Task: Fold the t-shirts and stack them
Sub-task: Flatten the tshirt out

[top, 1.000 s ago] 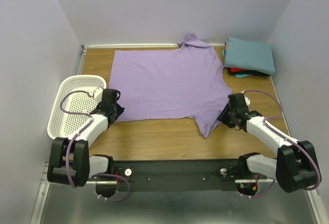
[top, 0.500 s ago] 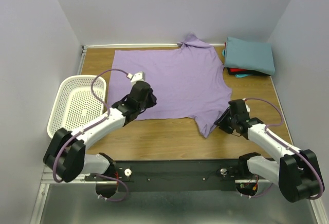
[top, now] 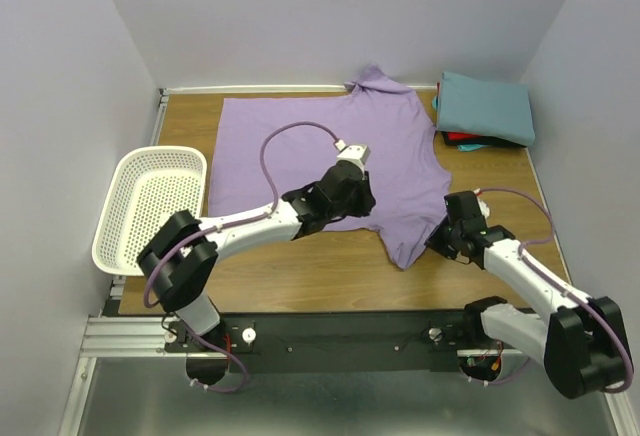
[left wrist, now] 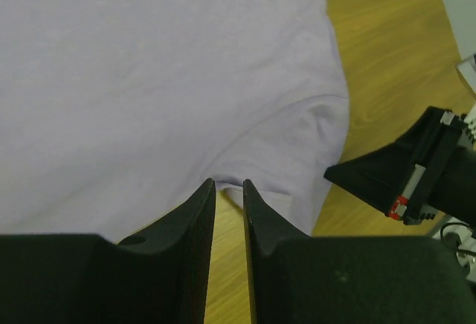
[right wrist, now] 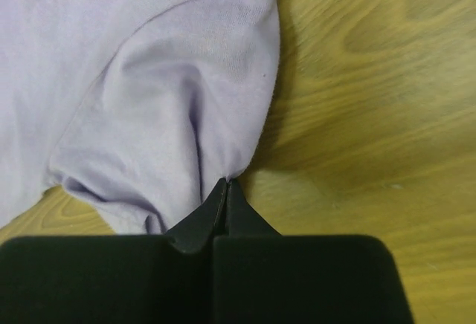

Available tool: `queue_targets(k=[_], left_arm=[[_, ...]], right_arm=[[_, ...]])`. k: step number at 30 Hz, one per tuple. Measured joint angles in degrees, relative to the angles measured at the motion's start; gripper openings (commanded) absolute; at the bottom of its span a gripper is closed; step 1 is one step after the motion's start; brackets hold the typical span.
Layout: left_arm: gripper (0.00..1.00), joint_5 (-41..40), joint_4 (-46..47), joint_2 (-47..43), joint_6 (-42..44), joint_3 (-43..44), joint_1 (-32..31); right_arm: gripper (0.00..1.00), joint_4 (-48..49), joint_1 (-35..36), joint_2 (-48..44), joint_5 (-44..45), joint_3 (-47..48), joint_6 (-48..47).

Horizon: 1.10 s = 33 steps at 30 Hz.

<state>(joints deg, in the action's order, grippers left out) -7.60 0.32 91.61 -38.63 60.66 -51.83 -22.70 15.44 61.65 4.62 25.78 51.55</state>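
Note:
A large lavender t-shirt (top: 320, 161) lies spread flat on the wooden table. My left gripper (top: 368, 211) reaches across its near side edge to the right armpit. In the left wrist view the left gripper (left wrist: 227, 186) stands a narrow gap apart, with the shirt's side edge (left wrist: 230, 190) at its tips. My right gripper (top: 437, 239) is at the right sleeve (top: 408, 241). In the right wrist view the right gripper (right wrist: 225, 184) is shut on the sleeve's edge (right wrist: 223, 79). A folded teal t-shirt (top: 487, 106) sits on a folded red one (top: 470, 140) at the back right.
A white perforated basket (top: 150, 206) stands at the table's left edge. Walls close in the table (top: 300, 256) at the back and both sides. The right gripper also shows in the left wrist view (left wrist: 416, 168), close to the left one.
My left arm has swung from beside the basket, along the shirt's near side edge, to the right armpit. My right gripper has shifted slightly toward the near edge at the sleeve.

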Motion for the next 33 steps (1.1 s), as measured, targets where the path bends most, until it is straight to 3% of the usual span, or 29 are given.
queue_targets(k=[5, 12, 15, 21, 22, 24, 33], left_arm=[[0.29, 1.66, 0.31, 5.44, 2.43, 4.42, -3.30], [0.29, 2.62, -0.04, 12.70, 4.76, 10.14, -5.07], [0.28, 2.73, -0.72, 15.41, 5.73, 13.25, -5.40], [0.29, 2.75, -2.21, 19.04, 7.26, 15.41, -7.15], [0.29, 2.75, -2.54, 19.58, 7.45, 15.41, -7.52], [0.28, 2.75, -3.10, 20.59, 7.76, 15.41, -8.13], [0.28, 2.75, -3.63, 22.67, 8.48, 14.58, -10.49]], right_arm=[[0.01, -6.38, 0.00, -5.68, 0.98, 3.34, -0.66], [0.01, -15.08, 0.00, -6.58, 2.40, 8.92, -1.09], [0.06, -18.97, 0.00, -6.60, 4.11, 12.35, -1.20], [0.27, -24.59, 0.00, -6.54, 7.19, 16.85, -2.10], [0.38, -25.35, 0.00, -6.34, 7.45, 17.03, -2.21], [0.43, -26.34, 0.00, -5.70, 7.82, 17.07, -2.36], [0.46, -26.32, 0.00, -1.95, 6.84, 18.18, -4.98]])
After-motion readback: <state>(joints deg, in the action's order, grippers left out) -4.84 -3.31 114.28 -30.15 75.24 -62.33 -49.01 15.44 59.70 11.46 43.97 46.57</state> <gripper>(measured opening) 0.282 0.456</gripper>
